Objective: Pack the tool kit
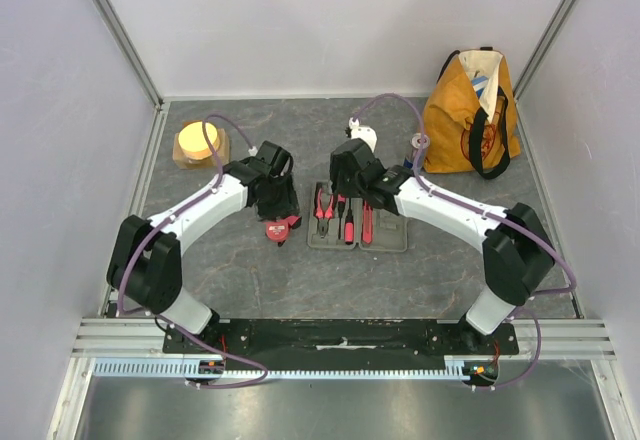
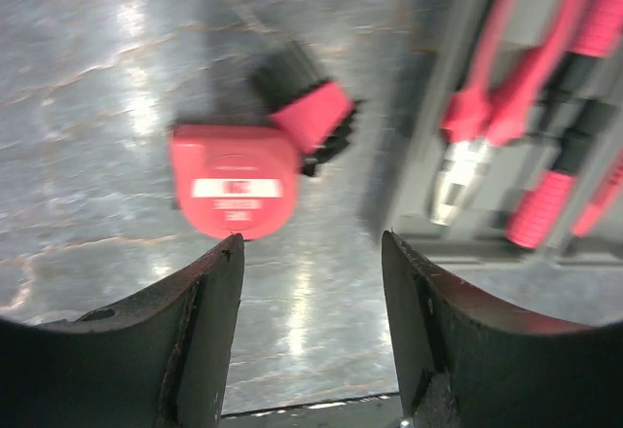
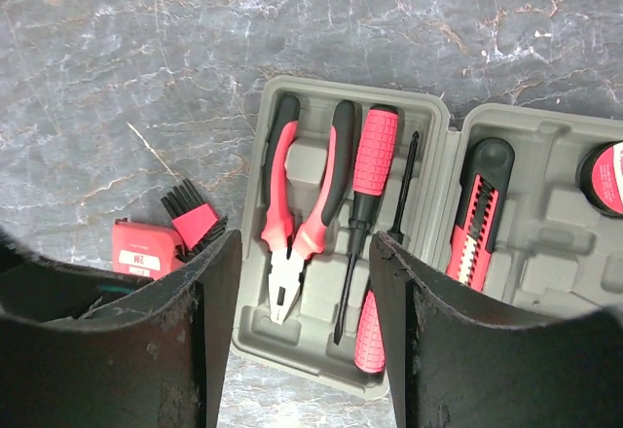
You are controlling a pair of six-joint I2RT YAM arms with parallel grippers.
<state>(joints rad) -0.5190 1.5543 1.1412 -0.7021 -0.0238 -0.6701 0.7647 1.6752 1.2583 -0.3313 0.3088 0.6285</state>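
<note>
The grey tool case [image 1: 385, 235] lies open on the table. In the right wrist view its left half [image 3: 292, 336] holds red-and-black pliers [image 3: 292, 195] and two screwdrivers [image 3: 370, 170]. Its right half holds a cutter [image 3: 475, 216] and a round black-and-red item [image 3: 604, 177]. A red tape measure [image 1: 280, 228] and a hex-key set [image 2: 307, 107] lie on the table just left of the case. My left gripper [image 2: 311, 243] is open and empty, hovering near the tape measure [image 2: 234, 187]. My right gripper [image 3: 304, 238] is open and empty above the case's left half.
An orange tote bag [image 1: 470, 110] stands at the back right. A yellow round object on a wooden block [image 1: 200, 142] sits at the back left. A small spool [image 1: 417, 142] lies behind the case.
</note>
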